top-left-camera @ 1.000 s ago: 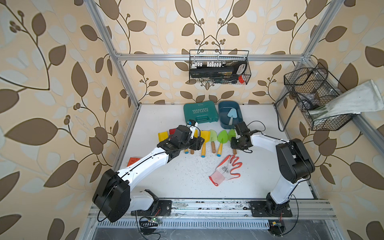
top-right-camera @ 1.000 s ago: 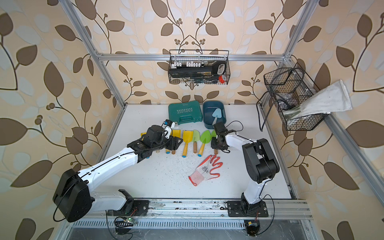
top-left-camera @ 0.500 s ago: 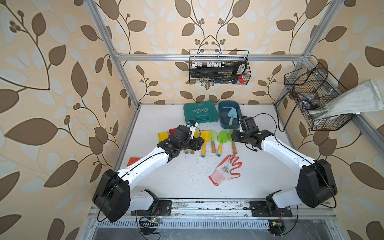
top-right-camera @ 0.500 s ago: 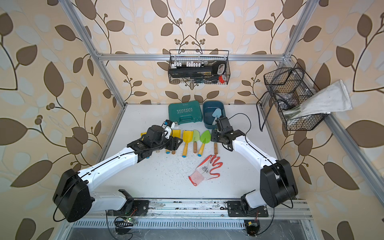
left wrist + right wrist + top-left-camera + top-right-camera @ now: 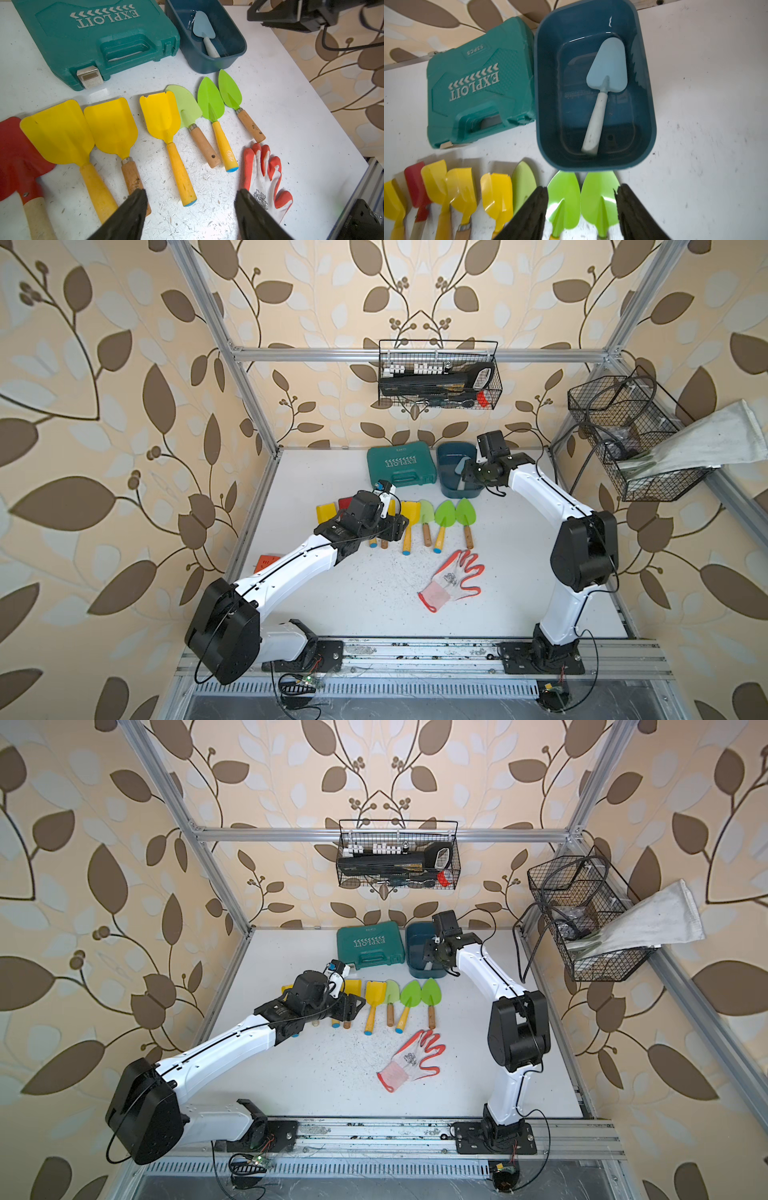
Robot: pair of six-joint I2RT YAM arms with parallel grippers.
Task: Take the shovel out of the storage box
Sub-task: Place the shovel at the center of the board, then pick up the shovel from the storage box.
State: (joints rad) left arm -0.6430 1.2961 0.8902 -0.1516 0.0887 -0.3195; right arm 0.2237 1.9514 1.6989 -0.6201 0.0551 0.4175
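white table (image 5: 374,605) bears a storage box (image 5: 546,93) holding a shovel (image 5: 607,68); left end effector (image 5: 190,194) and right end effector (image 5: 580,188) gape empty.

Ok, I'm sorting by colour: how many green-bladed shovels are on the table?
3, side by side in front of the storage box: the pale green shovel, the middle green shovel, the end green shovel. None seems hidden.

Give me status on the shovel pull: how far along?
Done: the right gripper hangs by the storage box, jaws open and empty. In hand: nothing; the light blue shovel lies flat on the box floor. Left: descend, grip the handle, lift it out. The left gripper hovers open over the row of other shovels.
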